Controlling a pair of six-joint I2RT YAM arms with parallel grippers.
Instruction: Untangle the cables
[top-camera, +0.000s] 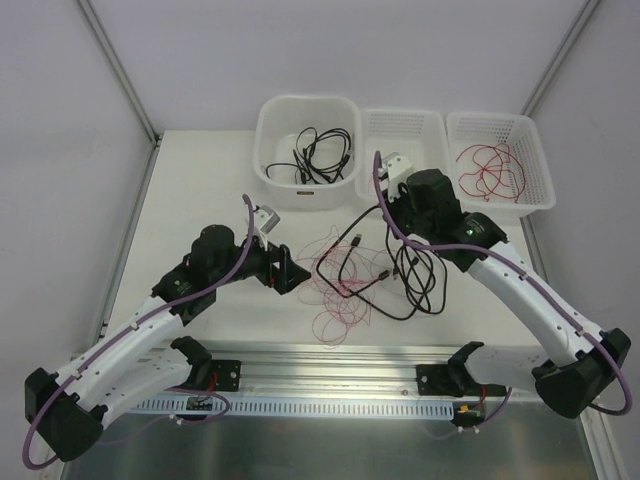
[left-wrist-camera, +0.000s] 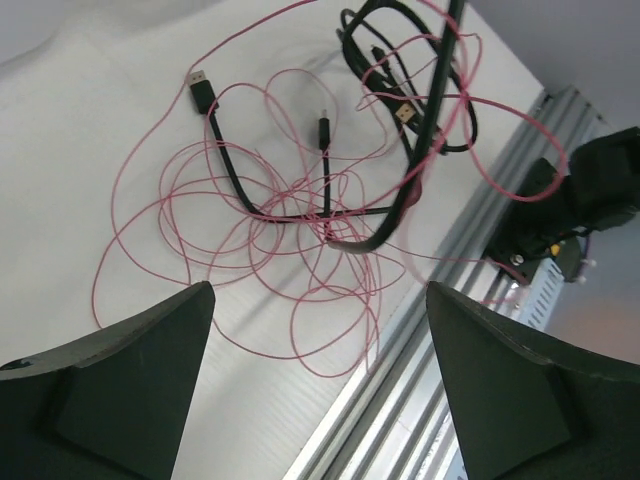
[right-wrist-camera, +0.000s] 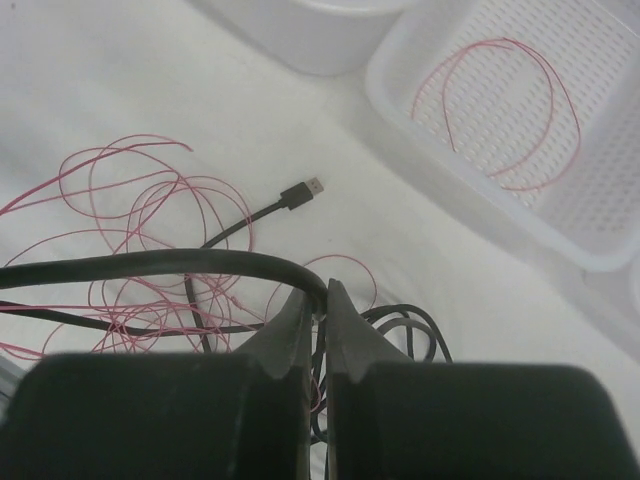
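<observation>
The cables lie tangled mid-table: thin red wires (top-camera: 335, 290) in many loops, crossed by black cables (top-camera: 410, 288) with small plug ends. My right gripper (right-wrist-camera: 322, 298) is shut on a black cable (right-wrist-camera: 150, 262), which arcs up off the table to the left of the fingertips; in the top view this gripper (top-camera: 400, 243) sits over the right side of the tangle. My left gripper (left-wrist-camera: 318, 288) is open with nothing between its fingers (left-wrist-camera: 130, 380). It hangs over red loops (left-wrist-camera: 330, 330) by the table's near edge, at the left of the tangle (top-camera: 293, 277).
A white tub (top-camera: 264, 140) at the back holds black cables. Beside it stand a middle basket (top-camera: 410, 118) and a right basket (top-camera: 546, 170) holding red wires (right-wrist-camera: 545, 80). A metal rail (top-camera: 340, 385) runs along the near edge.
</observation>
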